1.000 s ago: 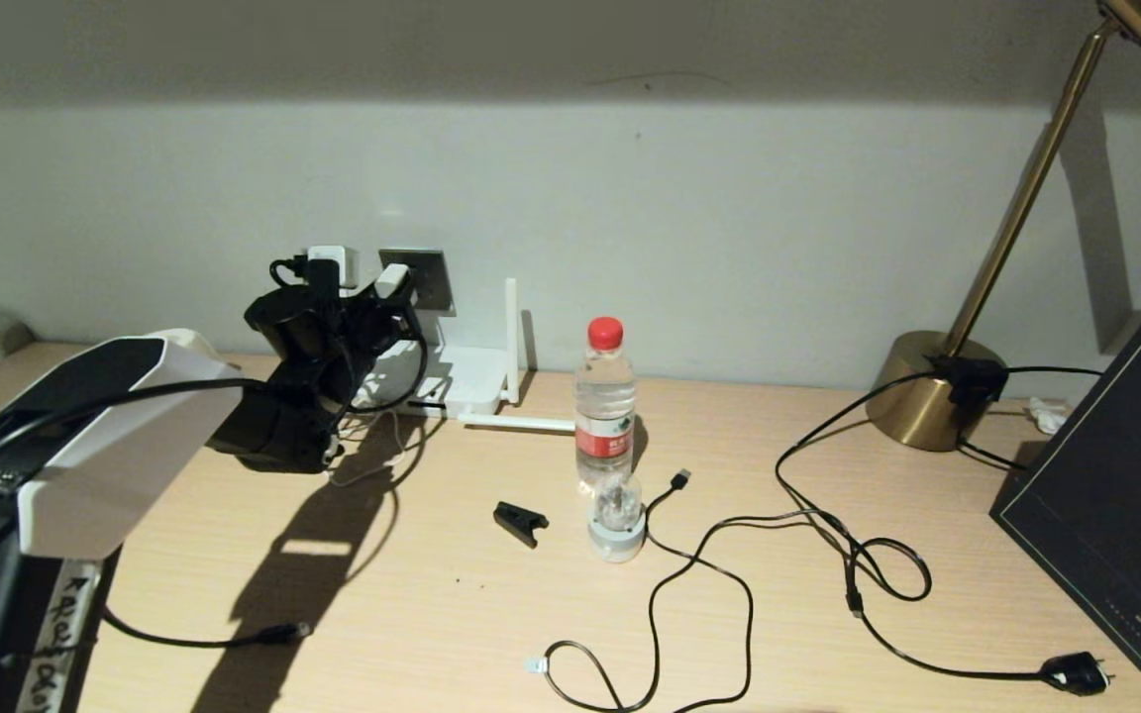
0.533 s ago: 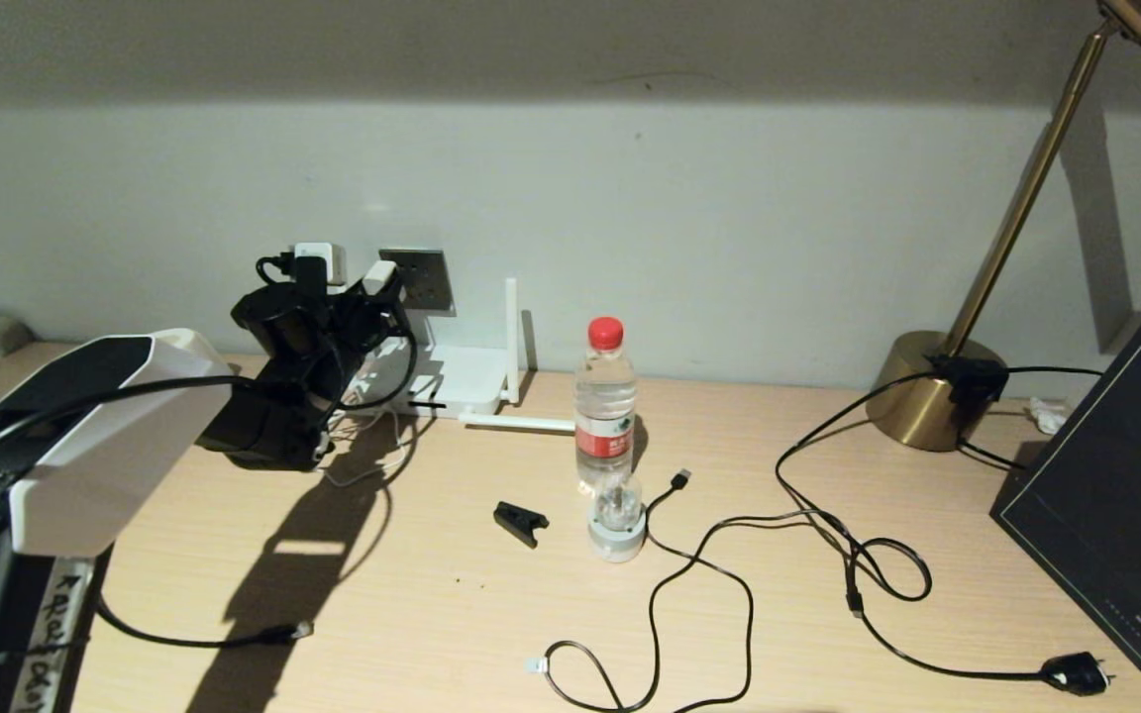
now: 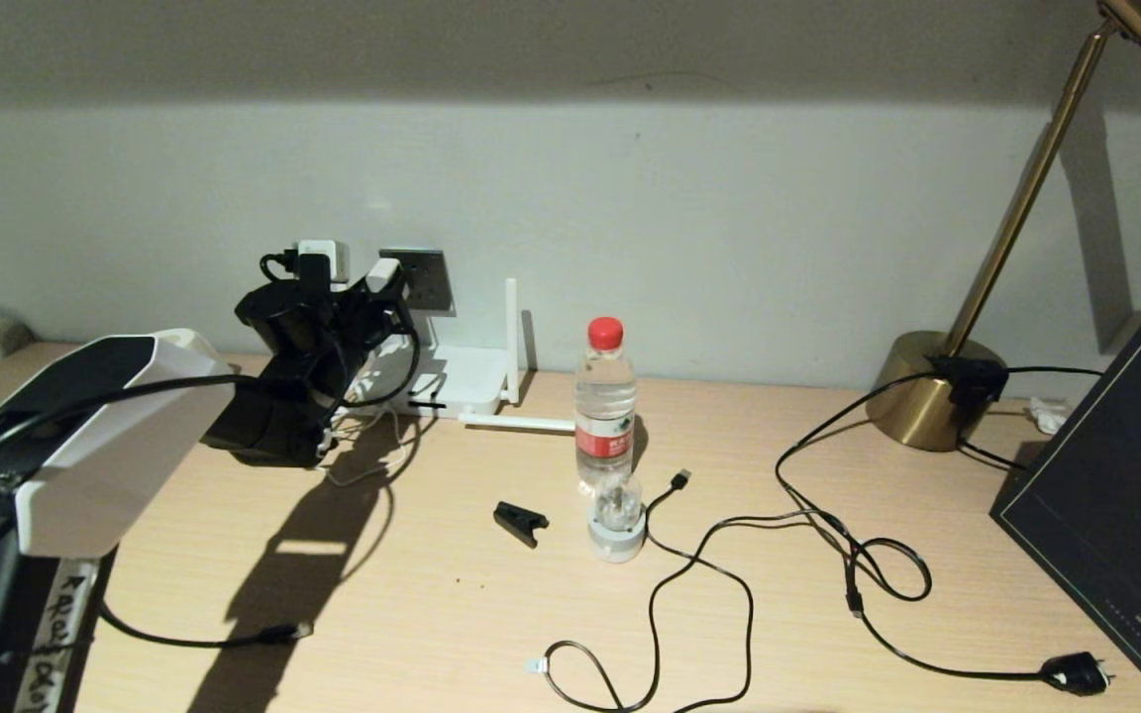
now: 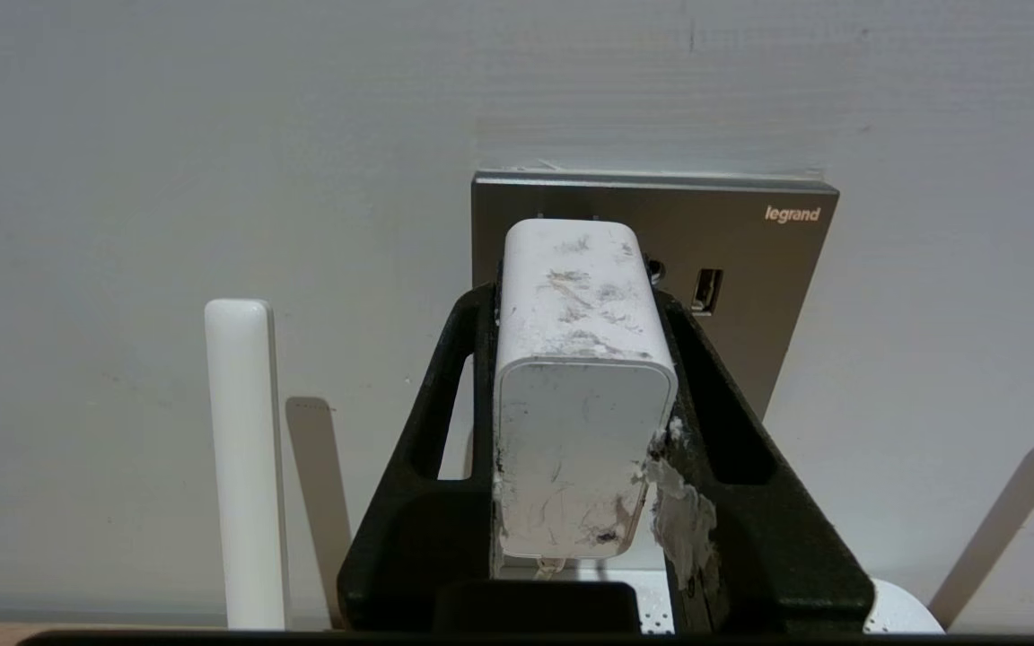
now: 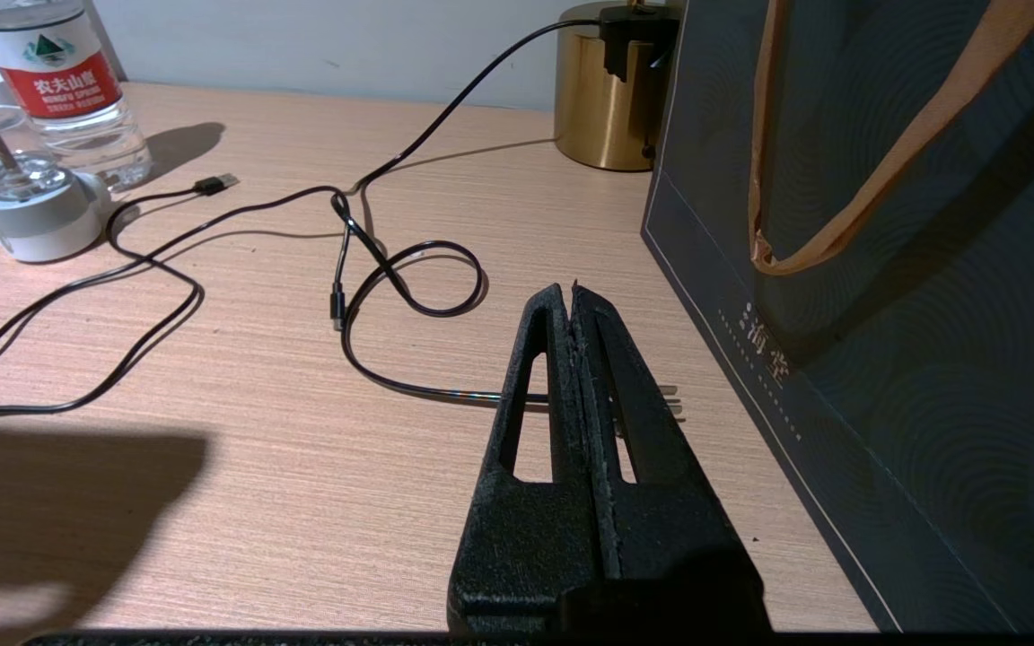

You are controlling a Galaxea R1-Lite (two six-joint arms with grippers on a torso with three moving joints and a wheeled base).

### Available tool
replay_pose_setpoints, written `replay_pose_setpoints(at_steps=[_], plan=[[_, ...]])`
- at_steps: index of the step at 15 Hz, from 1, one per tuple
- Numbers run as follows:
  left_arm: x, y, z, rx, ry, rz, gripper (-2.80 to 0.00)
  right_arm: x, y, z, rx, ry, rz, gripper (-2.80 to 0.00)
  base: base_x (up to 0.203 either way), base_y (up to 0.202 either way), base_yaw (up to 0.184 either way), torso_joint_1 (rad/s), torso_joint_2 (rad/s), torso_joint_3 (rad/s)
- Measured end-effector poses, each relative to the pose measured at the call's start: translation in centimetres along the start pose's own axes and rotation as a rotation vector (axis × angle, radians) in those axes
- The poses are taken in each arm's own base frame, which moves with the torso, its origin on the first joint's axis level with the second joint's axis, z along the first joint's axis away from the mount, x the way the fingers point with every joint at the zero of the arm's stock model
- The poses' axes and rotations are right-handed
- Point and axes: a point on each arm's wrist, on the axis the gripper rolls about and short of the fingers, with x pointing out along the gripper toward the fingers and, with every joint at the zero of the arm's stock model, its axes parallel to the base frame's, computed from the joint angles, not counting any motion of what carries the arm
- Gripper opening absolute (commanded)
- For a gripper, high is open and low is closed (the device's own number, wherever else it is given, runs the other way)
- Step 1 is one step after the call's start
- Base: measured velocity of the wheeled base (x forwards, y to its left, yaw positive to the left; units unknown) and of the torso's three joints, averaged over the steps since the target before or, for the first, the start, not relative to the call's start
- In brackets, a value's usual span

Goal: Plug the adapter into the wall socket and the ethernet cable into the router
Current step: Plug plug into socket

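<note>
My left gripper [image 3: 382, 287] [image 4: 580, 296] is shut on the white adapter [image 3: 385, 274] [image 4: 582, 395], with one black finger on each side of it. The adapter points at the grey wall socket [image 3: 429, 280] [image 4: 750, 296] and covers the plate's left part; its prongs are mostly hidden behind its body. The white router [image 3: 462, 381] lies below the socket, with an upright antenna [image 3: 511, 332] [image 4: 243, 467]. The ethernet cable's clear connector [image 3: 534, 665] rests near the desk's front edge. My right gripper [image 5: 573, 289] is shut on nothing, low over the desk beside a dark bag.
A water bottle [image 3: 605, 401], a small white-based glass dome [image 3: 617, 520] and a black clip [image 3: 521, 522] stand mid-desk. A USB-tipped cable [image 3: 681, 478] and a black mains plug [image 3: 1076, 673] lie on the right. A brass lamp [image 3: 932, 391] and the dark bag [image 3: 1115, 495] [image 5: 885, 269] fill the right side.
My left gripper, with the adapter in it, rose and shifted slightly left by the socket, then edged back a little. Nothing else moved.
</note>
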Motion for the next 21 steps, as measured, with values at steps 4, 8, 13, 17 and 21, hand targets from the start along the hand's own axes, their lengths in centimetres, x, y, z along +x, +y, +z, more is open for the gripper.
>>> replay_pose_setpoints(at_steps=[4,8,13,17,21], plan=[[-0.06,-0.12,-0.10,-0.002,0.003,-0.001,-2.80,0.00,0.00,0.00,0.000,0.000,0.000,-2.80,0.000,0.000,0.000,0.000,0.00,0.000],[-0.27,-0.38,-0.42,-0.004,0.012,-0.006,-2.80,0.00,0.00,0.00,0.000,0.000,0.000,-2.80,0.000,0.000,0.000,0.000,0.00,0.000],[-0.30,-0.45,-0.49,-0.005,0.015,-0.007,-2.80,0.00,0.00,0.00,0.000,0.000,0.000,-2.80,0.000,0.000,0.000,0.000,0.00,0.000],[-0.42,-0.53,-0.87,-0.005,0.026,-0.009,-2.80,0.00,0.00,-0.01,0.001,0.001,0.000,-2.80,0.000,0.000,0.000,0.000,0.00,0.000],[-0.38,-0.74,-0.91,-0.007,0.025,-0.014,-2.80,0.00,0.00,0.00,0.000,0.000,0.000,-2.80,0.000,0.000,0.000,0.000,0.00,0.000]])
